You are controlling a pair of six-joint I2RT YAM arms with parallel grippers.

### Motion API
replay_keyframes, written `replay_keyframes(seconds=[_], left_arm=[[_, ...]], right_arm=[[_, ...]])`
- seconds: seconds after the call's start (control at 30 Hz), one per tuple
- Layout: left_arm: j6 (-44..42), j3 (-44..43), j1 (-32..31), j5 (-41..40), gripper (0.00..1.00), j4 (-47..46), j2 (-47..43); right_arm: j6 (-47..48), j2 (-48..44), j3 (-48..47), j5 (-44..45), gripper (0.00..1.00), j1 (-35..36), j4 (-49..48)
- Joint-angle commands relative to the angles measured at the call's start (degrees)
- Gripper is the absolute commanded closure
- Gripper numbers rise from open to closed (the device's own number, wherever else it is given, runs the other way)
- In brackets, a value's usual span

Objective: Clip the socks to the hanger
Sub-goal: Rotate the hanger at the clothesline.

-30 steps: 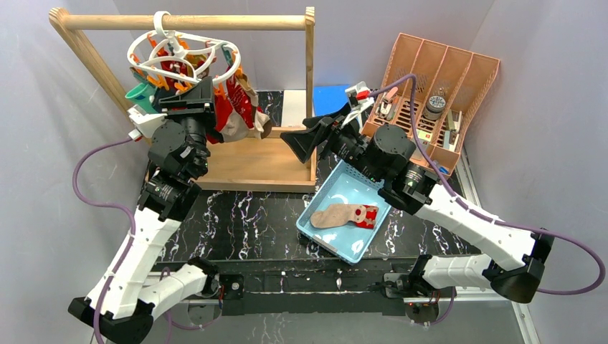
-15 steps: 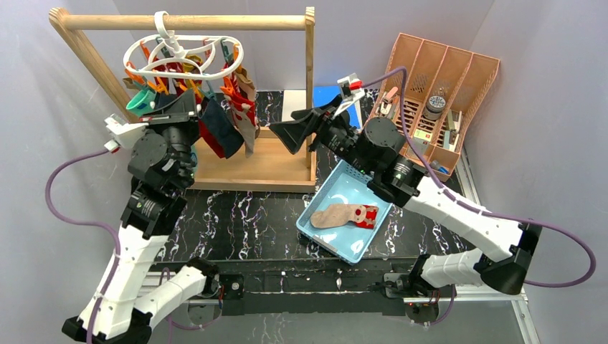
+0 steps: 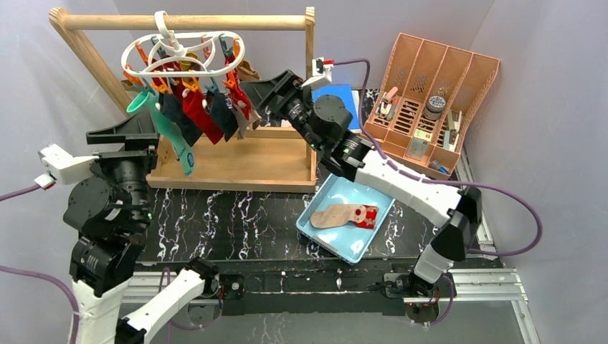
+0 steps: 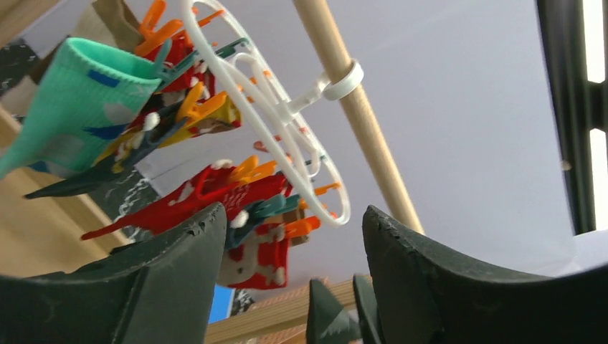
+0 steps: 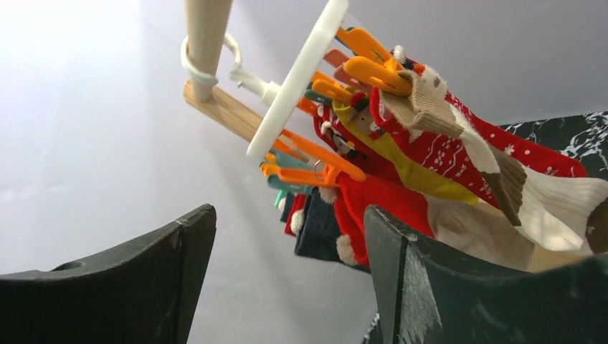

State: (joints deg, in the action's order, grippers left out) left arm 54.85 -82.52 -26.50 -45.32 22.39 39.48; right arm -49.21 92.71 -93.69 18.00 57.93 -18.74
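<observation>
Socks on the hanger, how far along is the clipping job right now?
Mostly done: a cluster of socks, the teal sock among them, hangs clipped to the hanger. In hand: nothing; the left gripper and right gripper are both open and empty, pointed up at the hanger. Left: a tan and red sock lies in the blue tray, not yet picked up.

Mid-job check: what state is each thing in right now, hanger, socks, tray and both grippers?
White plastic ring hanger: hooked on the wooden rail.
Colourful fabric socks: clipped to the hanger, dangling.
Tan-and-red sock: lying loose in the light blue plastic tray.
Left gripper: open, empty.
Right gripper: open, empty.
</observation>
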Motion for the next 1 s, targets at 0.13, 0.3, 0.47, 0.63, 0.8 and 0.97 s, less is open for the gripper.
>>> replay_keyframes(seconds=[0.13, 0.3, 0.47, 0.63, 0.8, 0.97], left_arm=[[-4.9, 2.9, -16.0, -17.4, 0.31, 8.6, -6.4], [-5.7, 4.6, -21.6, -20.8, 0.32, 9.6, -10.1], [-7.9, 3.0, -21.8, -21.2, 0.32, 11.0, -9.6], [-9.4, 2.8, -21.8, -21.2, 0.31, 11.0, -9.4], [-9.8, 3.8, -21.8, -20.5, 0.31, 11.2, -9.4], [-10.1, 3.7, -21.8, -19.9, 0.31, 11.2, -9.2]], right_arm=[[-7.0, 7.2, -8.8, 7.0, 0.20, 0.5, -9.2], [-7.1, 10.5, -11.4, 8.8, 0.21, 0.7, -12.4], [-6.1, 13.9, -15.8, 9.8, 0.21, 1.2, -13.6], [-6.7, 18.4, -22.6, 10.0, 0.32, 1.3, -10.6], [-6.7, 20.0, -24.5, 9.6, 0.55, 1.3, -10.1], [-6.0, 19.6, -23.2, 8.6, 0.72, 2.1, -10.5]])
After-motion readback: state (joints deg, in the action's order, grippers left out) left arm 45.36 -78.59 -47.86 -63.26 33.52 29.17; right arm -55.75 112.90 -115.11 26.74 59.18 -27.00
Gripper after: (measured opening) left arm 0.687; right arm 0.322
